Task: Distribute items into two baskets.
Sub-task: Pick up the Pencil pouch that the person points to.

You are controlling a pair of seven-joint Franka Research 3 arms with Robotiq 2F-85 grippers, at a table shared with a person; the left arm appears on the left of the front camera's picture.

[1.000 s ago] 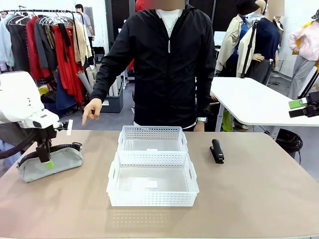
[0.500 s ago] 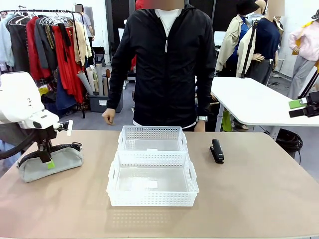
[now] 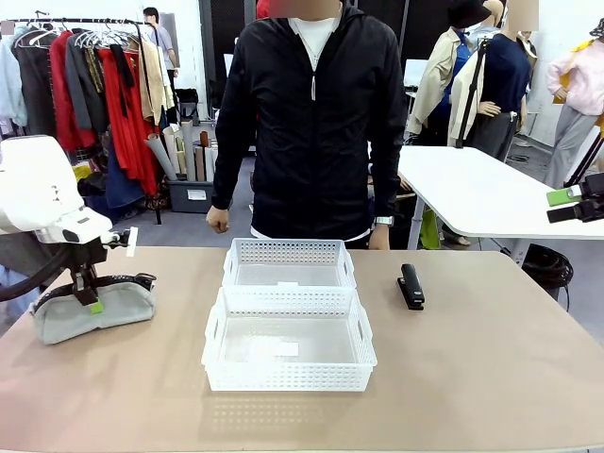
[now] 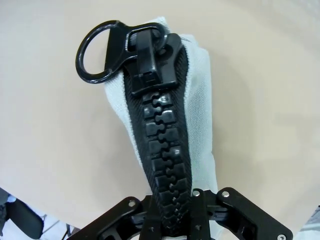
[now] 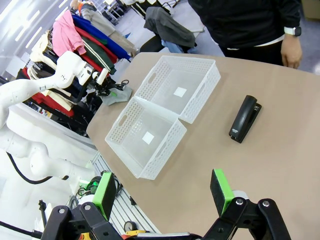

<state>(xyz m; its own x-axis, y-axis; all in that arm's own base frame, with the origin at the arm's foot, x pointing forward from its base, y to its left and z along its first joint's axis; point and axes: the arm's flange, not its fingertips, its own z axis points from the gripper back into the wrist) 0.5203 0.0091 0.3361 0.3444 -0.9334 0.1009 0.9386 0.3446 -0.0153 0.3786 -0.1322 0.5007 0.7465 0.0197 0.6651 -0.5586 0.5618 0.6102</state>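
Left claw (image 3: 91, 297), open a second ago, now clamped on the zipper ridge of the grey bag (image 3: 61, 323) near the left edge of the counter (image 3: 491, 377); the person's pointing hand (image 3: 218, 220) has dropped. Right claw (image 5: 162, 192) gapes wide above bare counter. The stapler (image 3: 411, 285) lies on open counter right of the two baskets (image 3: 288, 376), which touch mid-counter.

Woven cloth bag (image 4: 197, 115), glossy zip (image 4: 165, 150)

The front camera sits at the robot's edge of the desk (image 3: 472, 377), facing the person (image 3: 316, 123) across it. The left wrist camera looks straight down, very near, onto the grey bag (image 4: 198, 110). The right wrist camera looks down obliquely from high, well back, sharing the 2 baskets (image 5: 162, 152), stapler (image 5: 244, 119) and bag with the front view.
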